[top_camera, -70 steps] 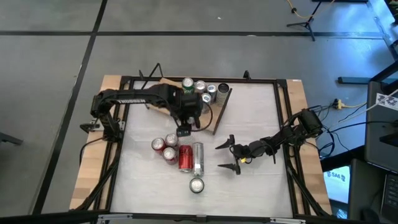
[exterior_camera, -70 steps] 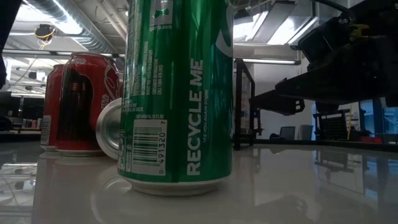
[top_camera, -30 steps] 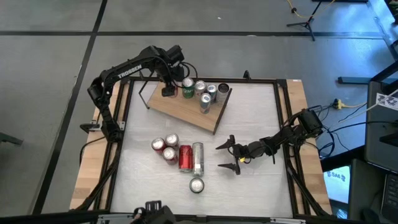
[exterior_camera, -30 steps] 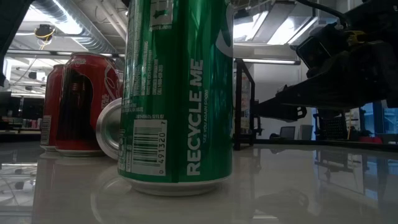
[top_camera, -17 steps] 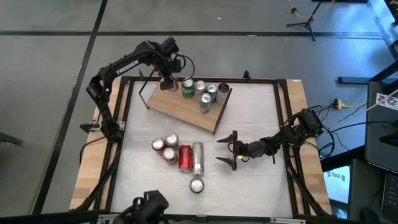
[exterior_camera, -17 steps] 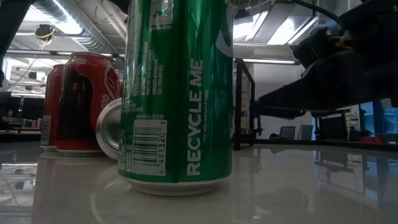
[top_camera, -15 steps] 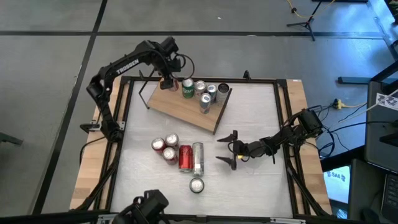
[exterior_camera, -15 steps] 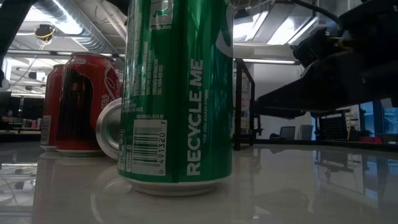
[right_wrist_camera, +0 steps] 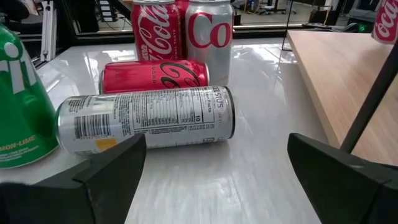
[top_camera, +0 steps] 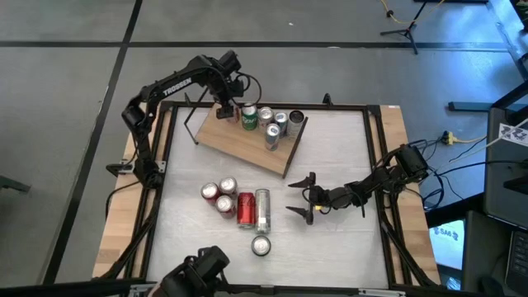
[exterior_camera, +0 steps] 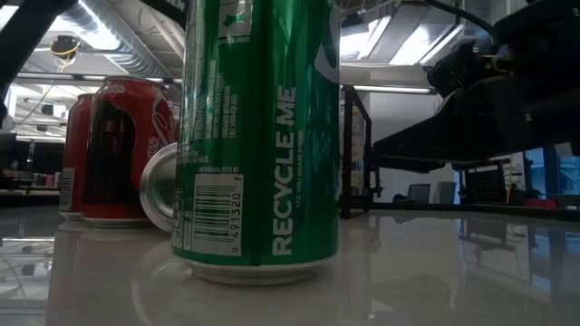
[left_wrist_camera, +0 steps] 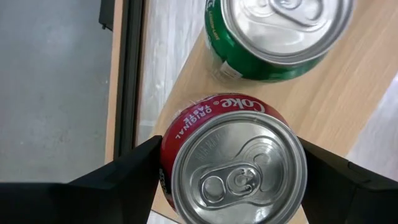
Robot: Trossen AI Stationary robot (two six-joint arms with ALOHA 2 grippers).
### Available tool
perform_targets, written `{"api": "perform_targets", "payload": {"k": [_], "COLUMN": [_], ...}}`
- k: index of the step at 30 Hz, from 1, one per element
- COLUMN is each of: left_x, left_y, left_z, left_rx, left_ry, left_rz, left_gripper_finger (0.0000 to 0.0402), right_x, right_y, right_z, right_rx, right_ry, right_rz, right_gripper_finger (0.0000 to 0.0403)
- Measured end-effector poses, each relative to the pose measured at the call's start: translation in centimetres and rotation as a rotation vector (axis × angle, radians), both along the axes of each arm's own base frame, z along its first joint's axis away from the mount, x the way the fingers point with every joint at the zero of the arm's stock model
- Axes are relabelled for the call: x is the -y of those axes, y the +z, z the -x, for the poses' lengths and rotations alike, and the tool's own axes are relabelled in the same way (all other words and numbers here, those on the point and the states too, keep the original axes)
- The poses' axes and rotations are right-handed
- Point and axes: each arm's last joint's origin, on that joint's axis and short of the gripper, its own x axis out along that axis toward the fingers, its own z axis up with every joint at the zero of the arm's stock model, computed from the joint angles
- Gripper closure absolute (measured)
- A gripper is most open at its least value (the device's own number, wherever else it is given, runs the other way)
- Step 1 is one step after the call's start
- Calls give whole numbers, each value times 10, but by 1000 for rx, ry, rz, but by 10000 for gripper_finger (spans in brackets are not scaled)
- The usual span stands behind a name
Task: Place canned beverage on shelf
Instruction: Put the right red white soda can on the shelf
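Note:
A red cola can [left_wrist_camera: 233, 168] sits between the fingers of my left gripper [top_camera: 224, 110], over the far left corner of the shelf [top_camera: 247, 140]. That light-brown board also carries a green can [left_wrist_camera: 273, 31] right beside the red one and several silver cans [top_camera: 279, 122]. My right gripper [top_camera: 295, 198] stands open and low over the table's middle, facing a silver can lying on its side [right_wrist_camera: 146, 118]. It touches nothing. My left gripper pinches the red can's side wall [left_wrist_camera: 166, 155] between its two fingers [left_wrist_camera: 134, 165], one on each opposite side near the top. The fingers come from above, pointing steeply down. The can stays upright; whether its bottom rests on the board, I cannot tell.
On the table stand two red cans [top_camera: 219, 194] and a silver one; a red can [top_camera: 246, 209] lies on its side next to the lying silver one, and a green can [exterior_camera: 258, 136] stands near the front edge. A black frame [top_camera: 165, 165] rims the table. Bare tabletop lies at the right.
My left gripper has carried the red can toward the table's far edge and down a little, over the shelf's far left corner, still shut on it. My right gripper has swung its fingers slightly toward the far edge, staying in place and open.

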Motion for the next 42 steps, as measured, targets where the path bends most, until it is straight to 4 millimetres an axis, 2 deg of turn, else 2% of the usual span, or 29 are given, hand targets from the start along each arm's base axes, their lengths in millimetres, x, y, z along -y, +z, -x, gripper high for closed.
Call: {"api": "perform_targets", "payload": {"k": [12, 19, 28, 42], "left_x": [-6, -6, -8, -6], "left_y": [-12, -13, -13, -14], "left_z": [-5, -5, -8, -6], "left_rx": [23, 22, 36, 15], "left_ry": [-14, -37, -37, -40], "left_rz": [51, 44, 18, 43], "left_gripper_finger": [108, 106, 74, 70], "right_x": [0, 0, 0, 0], "right_y": [0, 0, 0, 0], "right_z": [0, 0, 0, 0], "right_rx": [0, 0, 0, 0], "right_ry": [0, 0, 0, 0], "right_rz": [0, 0, 0, 0], "right_gripper_finger": [17, 17, 17, 17]}}
